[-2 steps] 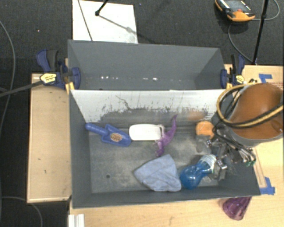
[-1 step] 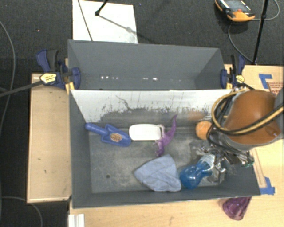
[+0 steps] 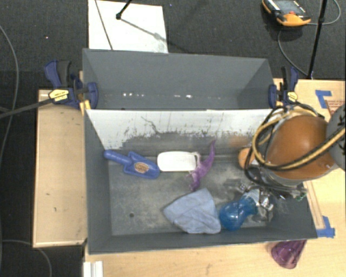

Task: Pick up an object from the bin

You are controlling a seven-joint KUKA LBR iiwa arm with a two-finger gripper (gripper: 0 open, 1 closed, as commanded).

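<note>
orange wrist cover [image 3: 294, 146] hangs above the fingers [image 3: 259, 201]. their opening cannot be told. blue glassy lump [image 3: 234, 215] lies just beside them.

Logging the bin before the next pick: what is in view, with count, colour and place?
bin: one, grey, centre of view
tool: one, blue with an orange-brown spot, bin floor, back left
block: one, white, oblong, by the back wall, right of the tool
scrap: one, purple, just right of the block
cloth: one, pale blue, front middle
lump: one, clear blue, front right, beside the cloth
ball: one, orange, back right, partly hidden by the arm
pouch: one, purple, outside the bin, lower right
device: one, orange and black, outside, top right
gripper: one, metal, low at front right, by the lump
arm cover: one, orange-brown, cabled, above the gripper
</note>
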